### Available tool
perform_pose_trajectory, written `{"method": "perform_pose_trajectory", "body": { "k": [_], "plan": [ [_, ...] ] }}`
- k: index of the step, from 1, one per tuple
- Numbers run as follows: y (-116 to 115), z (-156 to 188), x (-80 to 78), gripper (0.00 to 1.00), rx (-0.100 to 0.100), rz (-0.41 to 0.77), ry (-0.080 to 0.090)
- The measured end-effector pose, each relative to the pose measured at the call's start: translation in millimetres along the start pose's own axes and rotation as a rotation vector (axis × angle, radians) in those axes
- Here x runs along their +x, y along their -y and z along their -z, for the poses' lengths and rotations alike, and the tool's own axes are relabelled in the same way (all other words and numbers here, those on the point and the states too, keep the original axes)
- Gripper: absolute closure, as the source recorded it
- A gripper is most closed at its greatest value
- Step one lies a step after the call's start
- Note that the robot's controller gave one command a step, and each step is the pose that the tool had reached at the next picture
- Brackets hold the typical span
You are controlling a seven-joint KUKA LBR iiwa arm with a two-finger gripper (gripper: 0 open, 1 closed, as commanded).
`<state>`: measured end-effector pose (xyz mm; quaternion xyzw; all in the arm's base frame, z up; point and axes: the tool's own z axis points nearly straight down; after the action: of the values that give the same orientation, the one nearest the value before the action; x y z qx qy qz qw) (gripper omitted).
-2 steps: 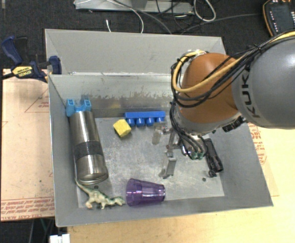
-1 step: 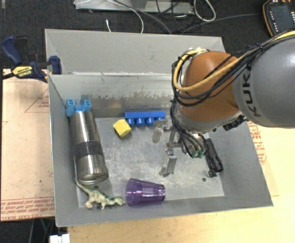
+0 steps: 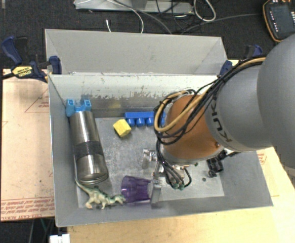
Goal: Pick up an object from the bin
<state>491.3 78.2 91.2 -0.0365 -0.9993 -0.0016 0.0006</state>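
The gripper (image 3: 153, 175) hangs low over the bin (image 3: 132, 87) floor, near 6 o'clock. Its fingers seem spread with nothing between them, though the orange wrist cover (image 3: 187, 130) hides much of it. A purple cup (image 3: 135, 189) lies on its side just beside the gripper, at its 8 o'clock. A steel flask (image 3: 88, 148) lies at the bin's 9 o'clock and a yellow block (image 3: 122, 128) toward 11.
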Motion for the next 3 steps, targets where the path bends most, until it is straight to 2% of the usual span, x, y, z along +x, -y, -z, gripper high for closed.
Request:
{"method": "perform_pose_trajectory", "body": {
  "k": [1,2,3],
  "plan": [
    [-5.8,68.3,12.1,0.00,0.000,0.093,0.015],
    [-32.9,20.6,13.8,0.00,0.001,-0.045,0.002],
    [-30.8,-19.9,10.1,0.00,-0.004,0.077,0.028]
  ]
}}
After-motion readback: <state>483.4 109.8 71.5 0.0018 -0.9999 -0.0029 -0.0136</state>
